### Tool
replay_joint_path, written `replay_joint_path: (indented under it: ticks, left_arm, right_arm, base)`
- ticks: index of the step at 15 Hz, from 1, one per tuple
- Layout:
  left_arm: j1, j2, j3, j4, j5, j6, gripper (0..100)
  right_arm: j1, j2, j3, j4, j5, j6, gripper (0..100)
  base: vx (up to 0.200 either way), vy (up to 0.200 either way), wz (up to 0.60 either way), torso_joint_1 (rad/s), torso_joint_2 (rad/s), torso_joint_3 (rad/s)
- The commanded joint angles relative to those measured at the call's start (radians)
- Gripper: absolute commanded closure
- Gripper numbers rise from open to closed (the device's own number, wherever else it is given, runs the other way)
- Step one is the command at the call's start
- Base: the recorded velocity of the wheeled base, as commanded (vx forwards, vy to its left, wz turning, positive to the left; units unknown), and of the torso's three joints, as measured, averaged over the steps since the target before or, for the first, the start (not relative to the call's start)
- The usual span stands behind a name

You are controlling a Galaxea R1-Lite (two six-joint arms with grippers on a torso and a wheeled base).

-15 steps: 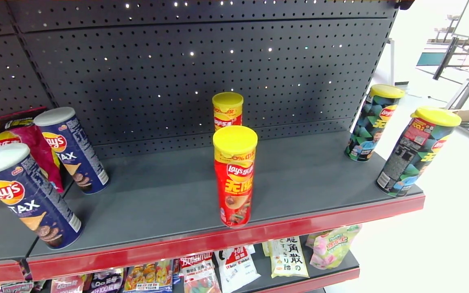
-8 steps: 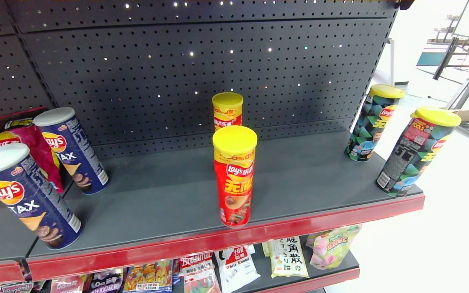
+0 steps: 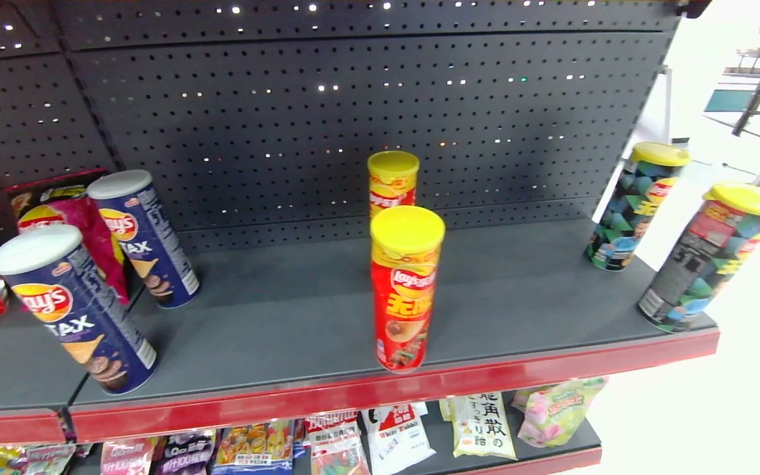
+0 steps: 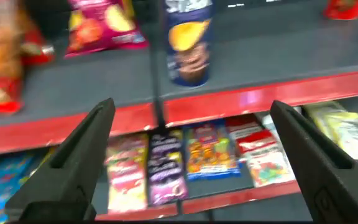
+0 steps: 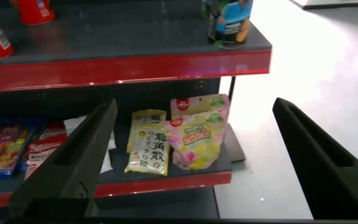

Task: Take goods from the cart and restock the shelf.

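The head camera looked forward and down onto the shelf (image 3: 274, 310) from close by, while both wrist cameras faced its red front edge (image 4: 247, 99) from lower down, sharing the lower-tier snack bags (image 5: 148, 149) with it.

The grey shelf (image 3: 274, 316) bears two blue cans (image 3: 76, 310), two red cans (image 3: 405, 290) and two patterned cans (image 3: 710, 260).

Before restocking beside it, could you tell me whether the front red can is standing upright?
Upright: the front red can stands on its base near the shelf edge, yellow lid on top.
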Motion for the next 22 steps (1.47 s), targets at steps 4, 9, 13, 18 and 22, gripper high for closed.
replay_joint_path:
  ticks: [4, 9, 13, 18, 22]
  left_arm:
    - [0.002, 0.002, 0.049, -0.003, -0.001, -0.001, 0]
    - [0.000, 0.002, 0.110, -0.040, -0.026, -0.073, 0]
    - [0.002, 0.002, 0.123, -0.126, -0.027, -0.190, 0]
    - [-0.003, 0.002, 0.198, -0.231, -0.049, -0.047, 0]
    - [-0.008, 0.002, 0.201, -0.238, -0.079, -0.041, 0]
  right_arm:
    - [0.000, 0.001, 0.000, 0.000, 0.001, 0.005, 0]
    - [0.000, 0.001, -0.002, -0.002, 0.010, -0.003, 0]
    - [0.000, 0.001, 0.000, -0.003, 0.045, -0.015, 0]
    - [0.023, 0.422, -0.426, -0.025, 0.129, 0.026, 0]
    - [0.097, 0.638, -0.436, -0.078, 0.243, -0.058, 0]
  base:
    - [0.000, 0.000, 0.30, 0.002, 0.00, 0.002]
    - [0.000, 0.000, 0.00, 0.000, 0.00, 0.000]
    - [0.000, 0.000, 0.00, 0.000, 0.00, 0.000]
    - [0.000, 0.000, 0.00, 0.000, 0.00, 0.000]
    - [0.000, 0.000, 0.00, 0.000, 0.00, 0.000]
